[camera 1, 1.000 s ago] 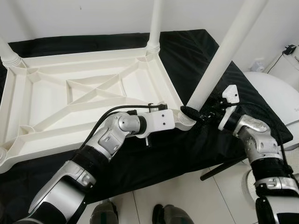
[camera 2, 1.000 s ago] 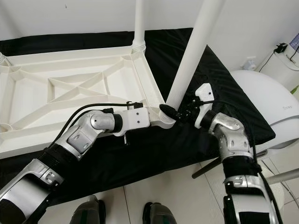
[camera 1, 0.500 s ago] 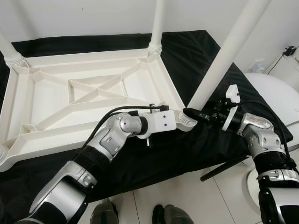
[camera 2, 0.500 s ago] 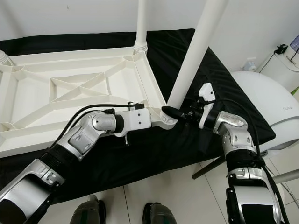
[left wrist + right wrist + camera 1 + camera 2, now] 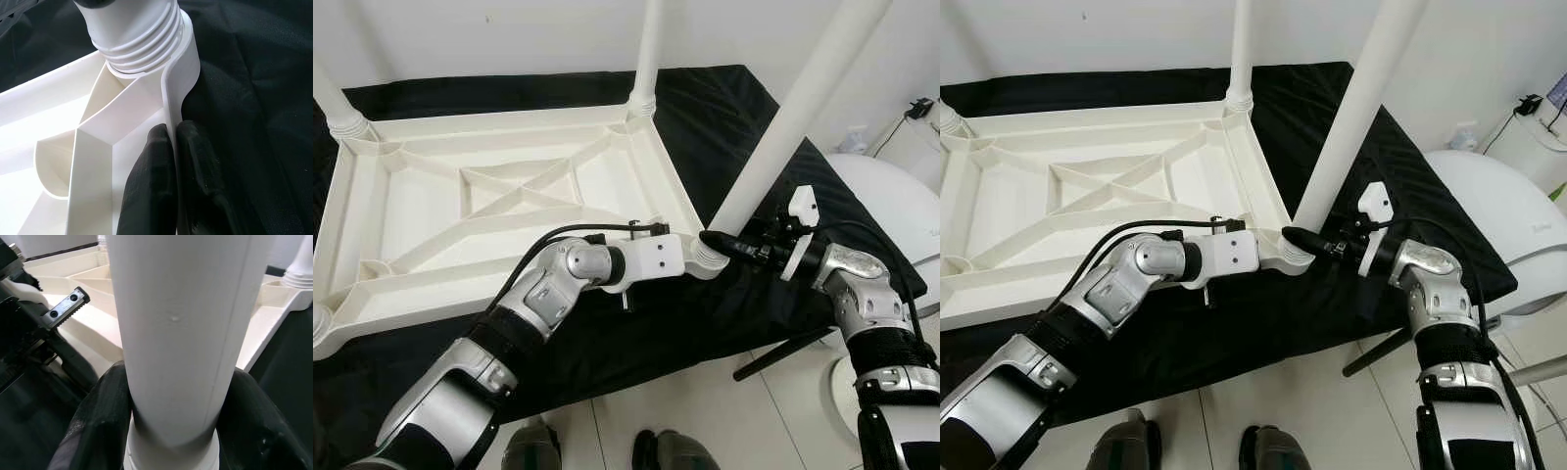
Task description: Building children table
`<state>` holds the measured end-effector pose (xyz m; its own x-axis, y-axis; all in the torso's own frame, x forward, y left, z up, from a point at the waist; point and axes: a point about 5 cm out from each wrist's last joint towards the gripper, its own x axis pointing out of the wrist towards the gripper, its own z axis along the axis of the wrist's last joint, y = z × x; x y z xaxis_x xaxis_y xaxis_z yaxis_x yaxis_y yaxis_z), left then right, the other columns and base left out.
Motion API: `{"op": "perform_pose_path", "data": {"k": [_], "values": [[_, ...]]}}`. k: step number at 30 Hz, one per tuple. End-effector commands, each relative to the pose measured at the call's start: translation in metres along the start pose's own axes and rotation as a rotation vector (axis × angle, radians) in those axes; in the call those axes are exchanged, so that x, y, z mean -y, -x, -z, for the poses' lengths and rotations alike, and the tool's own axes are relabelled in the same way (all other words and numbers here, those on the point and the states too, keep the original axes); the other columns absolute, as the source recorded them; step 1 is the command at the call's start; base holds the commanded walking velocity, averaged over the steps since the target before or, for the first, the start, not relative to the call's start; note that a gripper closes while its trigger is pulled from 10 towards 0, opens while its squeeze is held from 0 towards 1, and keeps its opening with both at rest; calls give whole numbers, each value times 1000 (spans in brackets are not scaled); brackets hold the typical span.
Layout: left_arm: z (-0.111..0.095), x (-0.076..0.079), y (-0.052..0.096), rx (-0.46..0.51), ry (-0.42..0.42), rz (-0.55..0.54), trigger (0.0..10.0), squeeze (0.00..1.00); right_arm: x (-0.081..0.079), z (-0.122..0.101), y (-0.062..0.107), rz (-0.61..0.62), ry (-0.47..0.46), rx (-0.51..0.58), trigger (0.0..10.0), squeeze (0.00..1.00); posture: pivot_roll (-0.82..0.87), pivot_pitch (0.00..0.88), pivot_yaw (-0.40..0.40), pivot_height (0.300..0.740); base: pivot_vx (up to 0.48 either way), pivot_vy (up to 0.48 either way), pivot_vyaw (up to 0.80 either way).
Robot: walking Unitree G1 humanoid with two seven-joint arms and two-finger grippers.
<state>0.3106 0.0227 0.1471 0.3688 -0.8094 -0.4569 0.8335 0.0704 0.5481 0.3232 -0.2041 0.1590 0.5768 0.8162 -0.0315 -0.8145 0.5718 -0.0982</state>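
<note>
Left arm: elbow bent, forearm reaching forward and to the right across the black cloth. Left gripper: fingers closed on the side rim of the white table top, one finger inside the rim, one outside, just beside the threaded corner socket.

Right arm: bent at the elbow, wrist turned inward toward the same corner. Right gripper: fingers clasped around the base of the near white leg, just above its socket.

Table top: one, lying upside down on the cloth, ribs showing. Legs in view: four, one at each corner, standing upward.
</note>
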Motion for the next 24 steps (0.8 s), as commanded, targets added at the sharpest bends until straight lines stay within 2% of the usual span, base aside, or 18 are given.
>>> {"op": "perform_pose_path", "data": {"k": [1,7,10,15,18,22,24], "values": [[-6,1,1,23,-54,28,10000,0,6,9,9,123,-46,-27,10000,0,-36,55,-47,740,0,0,0],[-6,2,1,23,-53,29,10000,0,5,9,0,235,-53,1,10000,0,-33,58,-48,740,0,0,0],[-5,3,2,20,-52,34,10000,0,-4,6,-14,348,-67,43,10000,0,-33,63,-44,740,0,0,0],[-4,3,2,19,-51,36,10000,0,-14,2,-26,424,-70,80,10000,0,-34,70,-43,740,0,0,0],[-4,3,2,19,-50,37,10000,0,-22,2,-35,478,-96,93,10000,0,-35,73,-42,740,0,0,0],[-4,3,2,19,-49,38,10000,0,-33,6,-52,648,-170,103,10000,0,-34,78,-42,740,0,0,0],[-4,3,2,19,-48,37,10000,0,-36,6,-56,687,-177,106,10000,0,-34,78,-42,740,0,0,0]]}}
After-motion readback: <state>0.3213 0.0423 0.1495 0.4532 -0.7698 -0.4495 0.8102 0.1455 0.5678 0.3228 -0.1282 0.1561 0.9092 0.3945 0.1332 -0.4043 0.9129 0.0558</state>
